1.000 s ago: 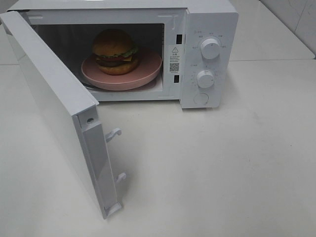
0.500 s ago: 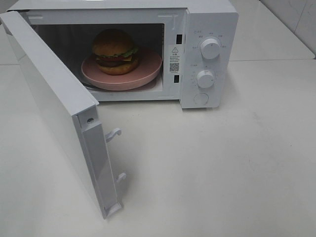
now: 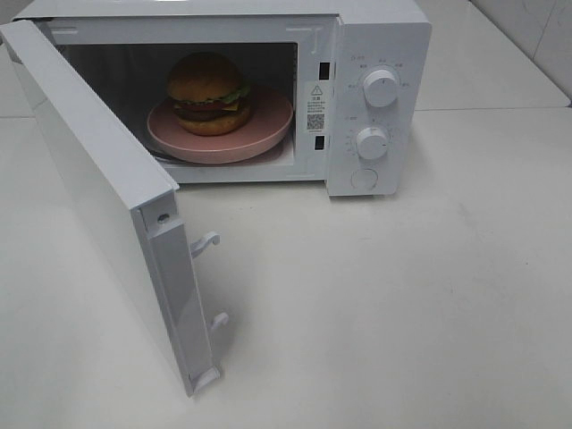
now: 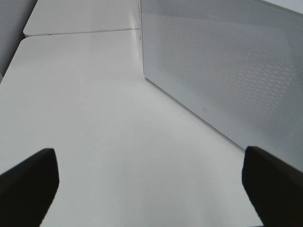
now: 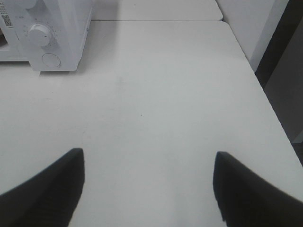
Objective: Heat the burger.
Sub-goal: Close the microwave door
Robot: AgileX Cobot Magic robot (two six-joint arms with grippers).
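White table (image 3: pixel 429 295), open microwave (image 3: pixel 375 36), burger (image 3: pixel 208 92) on pink plate (image 3: pixel 268 134) inside

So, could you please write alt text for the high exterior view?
A small golden-brown burger sits on a round pink plate inside a white microwave oven, whose white door stands swung wide open toward the left. Its right panel carries two round white knobs. The oven stands on a white table; no arms show.

Observed white table (image 3: pixel 429 304), seamed at rear. Found white microwave (image 3: pixel 398 54) resting directly on it, door (image 3: pixel 89 170) swung wide open.
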